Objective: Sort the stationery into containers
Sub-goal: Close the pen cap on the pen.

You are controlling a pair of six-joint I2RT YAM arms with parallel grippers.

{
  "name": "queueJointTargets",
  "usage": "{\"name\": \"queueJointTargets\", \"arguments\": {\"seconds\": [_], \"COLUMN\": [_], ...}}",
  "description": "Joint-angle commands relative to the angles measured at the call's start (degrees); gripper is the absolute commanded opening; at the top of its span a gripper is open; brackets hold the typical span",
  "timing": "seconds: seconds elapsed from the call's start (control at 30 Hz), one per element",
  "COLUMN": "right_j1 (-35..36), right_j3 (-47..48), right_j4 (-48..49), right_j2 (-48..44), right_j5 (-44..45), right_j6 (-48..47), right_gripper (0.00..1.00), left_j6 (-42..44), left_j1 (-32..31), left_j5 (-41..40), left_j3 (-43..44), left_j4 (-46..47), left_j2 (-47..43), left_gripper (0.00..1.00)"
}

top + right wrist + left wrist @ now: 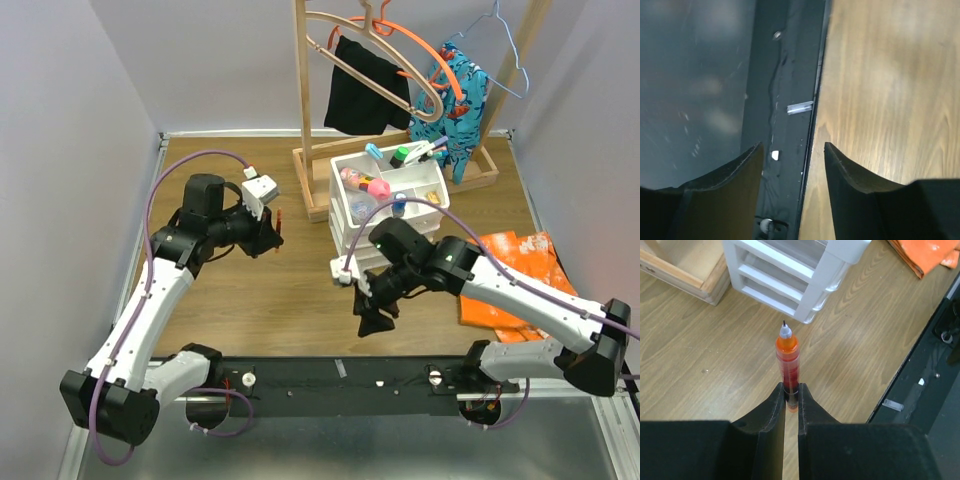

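Observation:
My left gripper is shut on a red pen with an orange collar and a fine tip, held above the wooden table left of the white drawer organiser; the pen shows as a thin red line in the top view. The organiser's top tray holds a pink-capped bottle, a small blue-capped bottle, a green-capped marker and other pens. My right gripper is open and empty over the table's near edge; its fingers straddle that edge. The organiser's lower drawers show in the left wrist view.
A wooden hanger rack with black and blue-patterned clothes stands behind the organiser. An orange cloth lies at the right under my right arm. A black rail runs along the near edge, with a small clear piece on it.

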Motion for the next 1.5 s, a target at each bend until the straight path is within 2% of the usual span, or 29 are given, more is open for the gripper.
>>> {"name": "queueJointTargets", "arguments": {"seconds": [0.0, 0.07, 0.1, 0.23, 0.37, 0.4, 0.5, 0.6, 0.8, 0.9, 1.47], "right_j1": [6.98, 7.52, 7.52, 9.71, 11.82, 12.00, 12.18, 12.44, 13.06, 13.06, 14.99], "right_j3": [0.09, 0.09, 0.61, 4.03, 1.42, 0.19, -5.17, -7.03, -6.59, -6.59, -6.24], "right_j4": [-3.85, -5.70, -7.10, -13.95, -12.31, -11.34, -7.38, -7.46, -9.75, -8.96, -5.09], "right_j2": [1.83, 2.70, 3.66, 9.90, 12.37, 12.29, 11.85, 12.37, 17.20, 19.75, 27.75], "right_j5": [3.50, 4.66, 4.66, 5.63, 5.89, 5.54, 2.74, -0.52, -2.37, -2.11, -2.19], "right_j6": [-19.22, -27.36, -37.59, -58.05, -73.87, -80.60, -91.60, -100.40, -108.16, -110.19, -115.91], "right_gripper": [0.62, 0.64, 0.66, 0.68, 0.64, 0.63, 0.57, 0.54, 0.50, 0.45, 0.45], "left_j6": [-2.74, -2.56, -2.13, 0.24, 1.30, 1.30, 0.69, 0.25, -0.98, -2.38, -5.90], "left_j1": [1.13, 1.65, 1.83, 2.71, 3.33, 3.41, 4.64, 6.14, 7.72, 8.95, 12.03], "left_j5": [-0.96, -0.61, -0.43, 0.01, -0.17, -0.60, -1.22, -1.13, -0.78, -0.08, 1.50], "left_j3": [-2.29, -3.70, -4.22, -5.81, -7.30, -7.57, -8.27, -8.71, -9.59, -10.20, -12.75], "left_j4": [6.17, 7.92, 8.45, 9.16, 9.42, 9.60, 9.69, 8.81, 8.54, 9.25, 11.89], "left_j2": [-3.84, -5.33, -5.77, -7.79, -10.69, -11.22, -12.63, -14.12, -16.67, -16.94, -17.73], "left_gripper": [0.04, 0.04, 0.05, 0.07, 0.08, 0.08, 0.08, 0.09, 0.09, 0.09, 0.10]}}
